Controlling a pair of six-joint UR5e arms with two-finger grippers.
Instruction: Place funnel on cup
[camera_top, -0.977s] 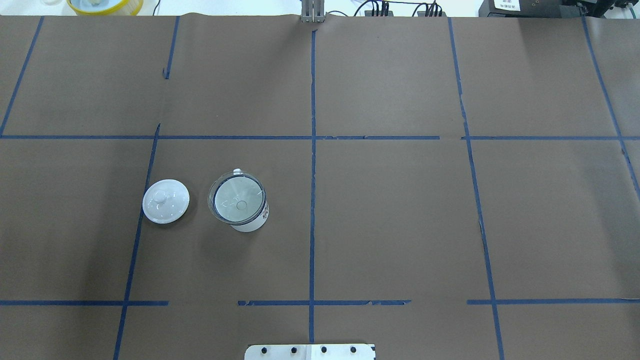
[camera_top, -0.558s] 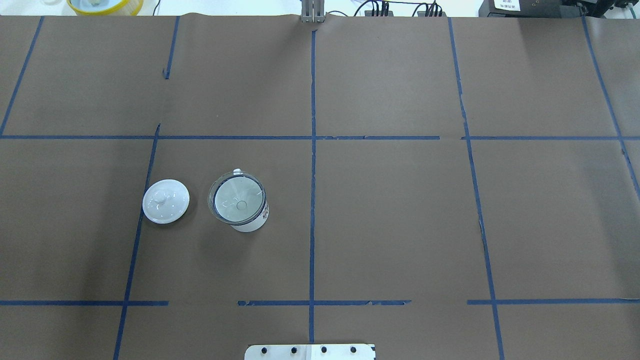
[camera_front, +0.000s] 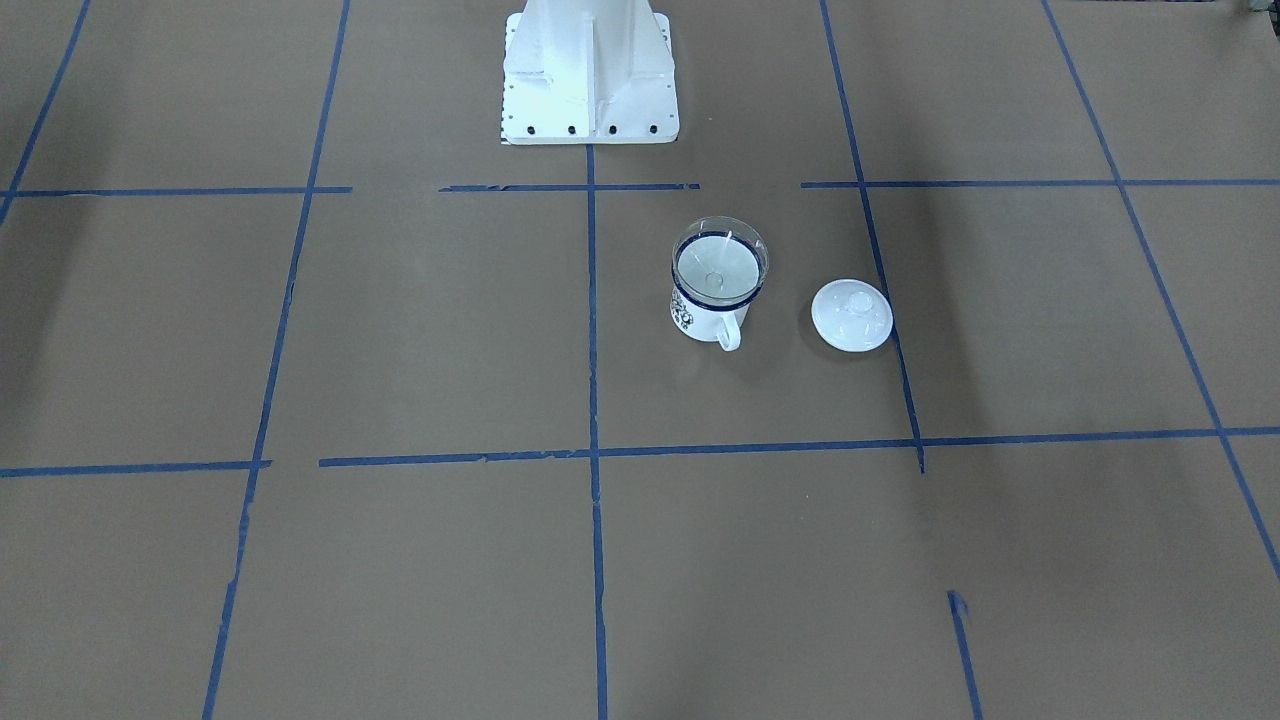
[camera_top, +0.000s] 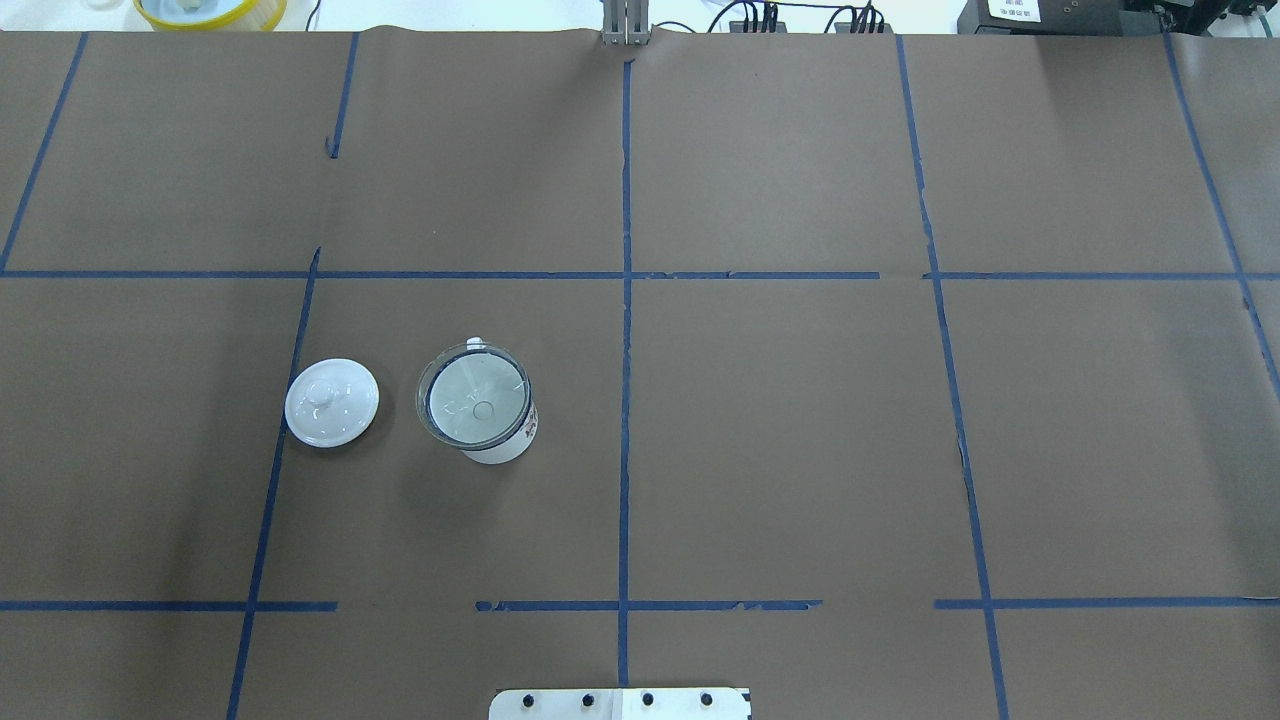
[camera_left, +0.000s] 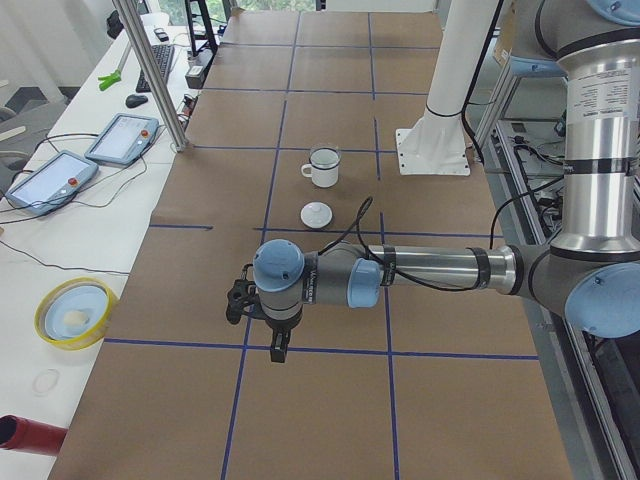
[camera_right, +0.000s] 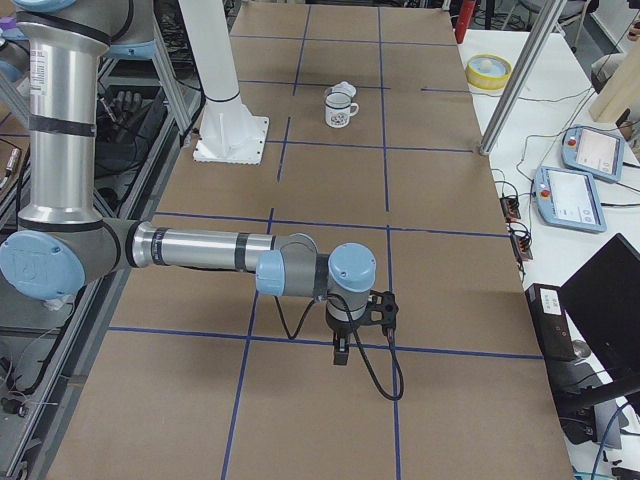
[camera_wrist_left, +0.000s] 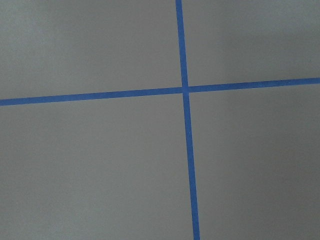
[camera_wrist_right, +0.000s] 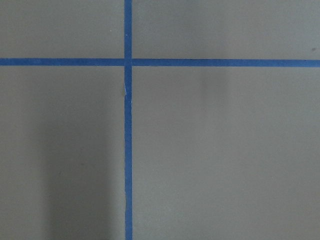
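Seen from the tabletop's left end, the left arm is nearest. Its forearm stretches level across the brown paper, and its wrist is bent so that the left hand points straight down over a blue tape line. From this view I cannot tell whether its fingers are apart or together. From the other end the right arm holds a mirrored pose, forearm level and right hand pointing down close to another tape line; its fingers cannot be judged either. Both hands hang well apart from the task's things. Farther along, on the robot's left half, a round white lid with a knob lies flat, its edge at a tape line. Just beside it, not touching, stands the white cup, upright, handle turned away from the robot. The clear funnel sits in the cup's mouth, its wide bowl resting on the dark rim.
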